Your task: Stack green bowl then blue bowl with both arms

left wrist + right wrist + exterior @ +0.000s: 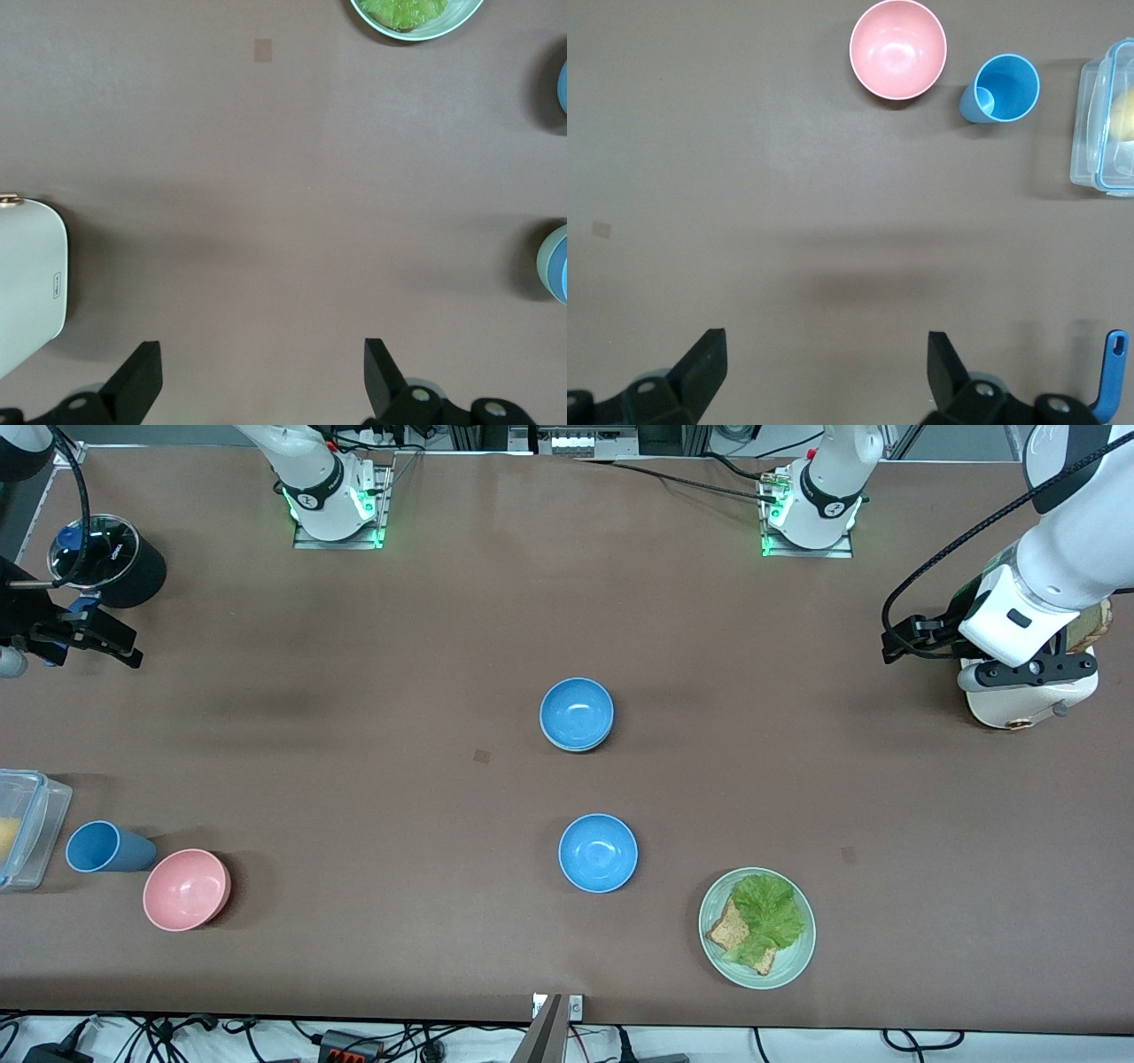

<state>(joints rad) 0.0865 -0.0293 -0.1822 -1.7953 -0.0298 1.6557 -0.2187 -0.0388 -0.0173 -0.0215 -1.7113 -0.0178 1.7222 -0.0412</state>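
Observation:
A blue bowl (pixel 577 710) sits inside the green bowl (pixel 574 749) at mid-table; only the green rim shows under it. The rim also shows in the left wrist view (pixel 543 257). A second blue bowl (pixel 598 853) stands alone, nearer the front camera. My left gripper (pixel 905 640) is up over the left arm's end of the table, open and empty (pixel 263 350). My right gripper (pixel 106 639) is up over the right arm's end, open and empty (pixel 826 341). Both are well away from the bowls.
A pale-green plate (pixel 718 948) with lettuce and toast lies beside the lone blue bowl. A pink bowl (pixel 186 888), a blue cup (pixel 104 847) and a clear container (pixel 27 828) are at the right arm's end. A black pot (pixel 115 558) stands there too. A white object (pixel 1019 707) is under the left arm.

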